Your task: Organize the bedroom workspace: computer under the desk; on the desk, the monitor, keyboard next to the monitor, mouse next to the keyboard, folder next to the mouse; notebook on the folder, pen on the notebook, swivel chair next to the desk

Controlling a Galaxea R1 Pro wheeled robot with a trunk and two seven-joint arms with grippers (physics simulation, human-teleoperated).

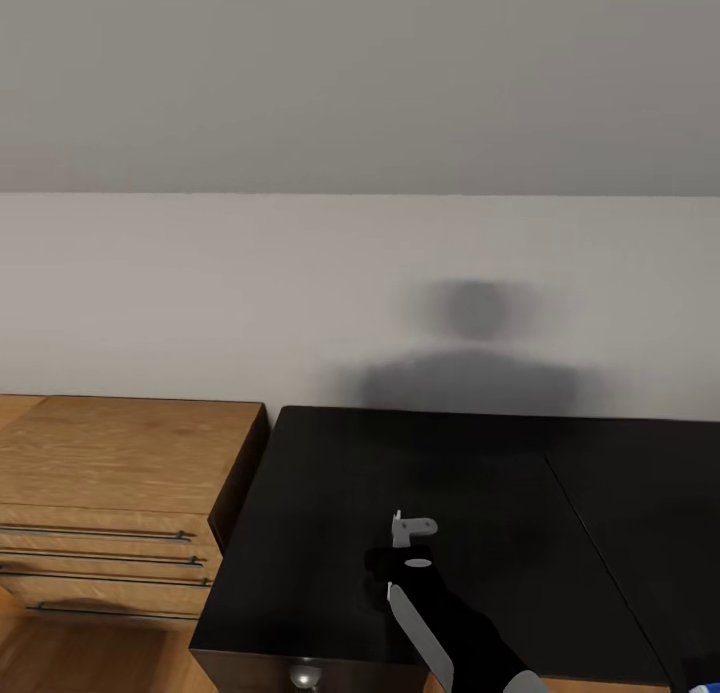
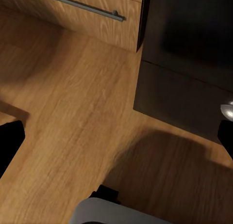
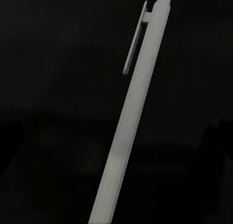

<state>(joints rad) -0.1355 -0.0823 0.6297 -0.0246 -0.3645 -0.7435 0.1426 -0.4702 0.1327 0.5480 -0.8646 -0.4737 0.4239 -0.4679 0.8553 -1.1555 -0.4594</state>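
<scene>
The right pincer [image 1: 405, 563] shows in the lower middle of the head view, a black shape at the end of a black arm rising from the bottom edge. It is wide open over the pen [image 1: 412, 529], whose grey clip end sticks up just above the pincer, with a pale panel of the arm running down and to the right below it. In the right wrist view the pen [image 3: 131, 122] runs as a long pale bar from the bottom centre to the top right of the frame, its clip on the upper part, against a nearly black background; the pincer's dark fingers can barely be made out at the left and right edges.

Under the pincer lies the black surface [image 1: 330, 493], taking up the lower middle and right of the head view, with a seam running diagonally across its right part. A small metal knob [image 1: 305, 676] sits on its front face at the bottom edge. To its left stands a wooden drawer chest [image 1: 110, 493] with long thin bar handles. Behind both is a pale wall bearing a soft grey shadow above the surface.

The left pincer [image 2: 116, 151] is spread wide: one black finger shows at the left edge of the left wrist view, the other at the right edge. Between them lies the wooden floor [image 2: 73, 112], with the dark surface front and its knob [image 2: 227, 109] at the right and a drawer handle at the top.
</scene>
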